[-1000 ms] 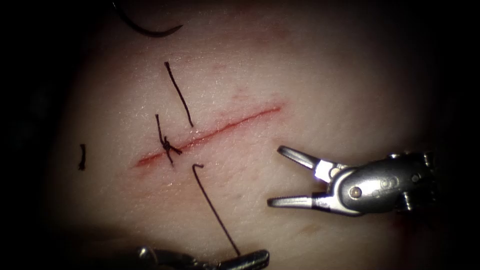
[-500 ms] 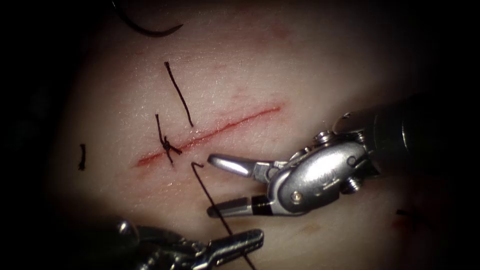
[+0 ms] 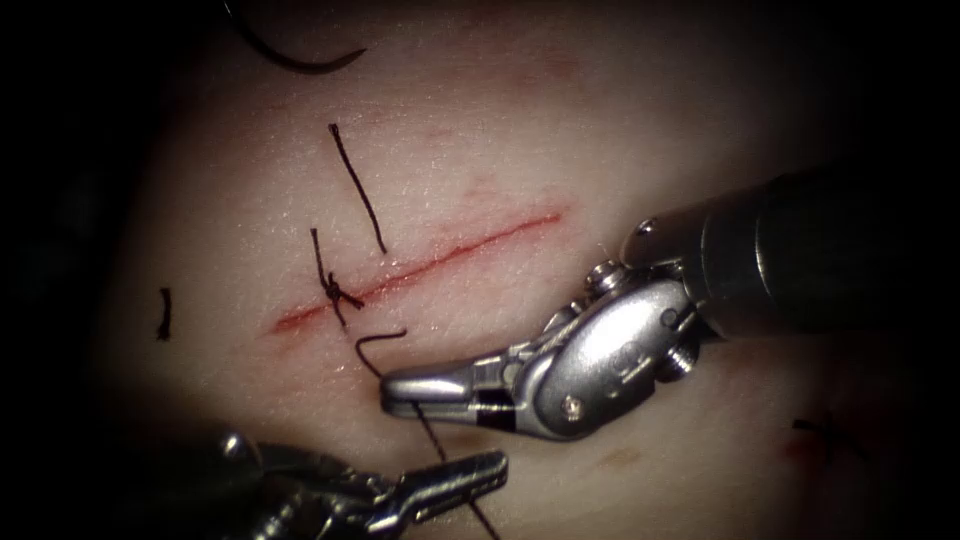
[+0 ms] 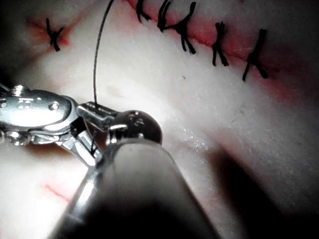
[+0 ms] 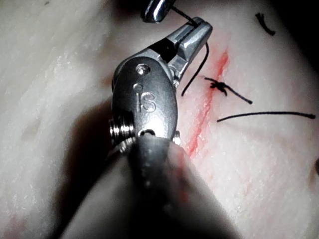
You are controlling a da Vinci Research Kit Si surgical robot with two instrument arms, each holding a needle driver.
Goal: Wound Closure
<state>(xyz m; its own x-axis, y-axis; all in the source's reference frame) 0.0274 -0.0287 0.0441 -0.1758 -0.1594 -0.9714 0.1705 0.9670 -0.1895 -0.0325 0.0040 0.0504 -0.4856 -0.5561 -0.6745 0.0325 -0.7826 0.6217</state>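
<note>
Gripping the thread [image 3: 425, 425], both claws closed: right claw [image 3: 392, 389], left claw [image 3: 495, 465], over pale tissue [image 3: 620, 130].

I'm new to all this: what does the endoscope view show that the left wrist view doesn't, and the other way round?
Endoscope view: the curved needle lying on the tissue above the cut, apparently not in it and held by neither pincer. It also shows one knot on the cut and a cut thread end.
Left wrist view: a row of finished stitches across a red line.
Both: the right pincer and left pincer, each shut on the same thread.
</note>
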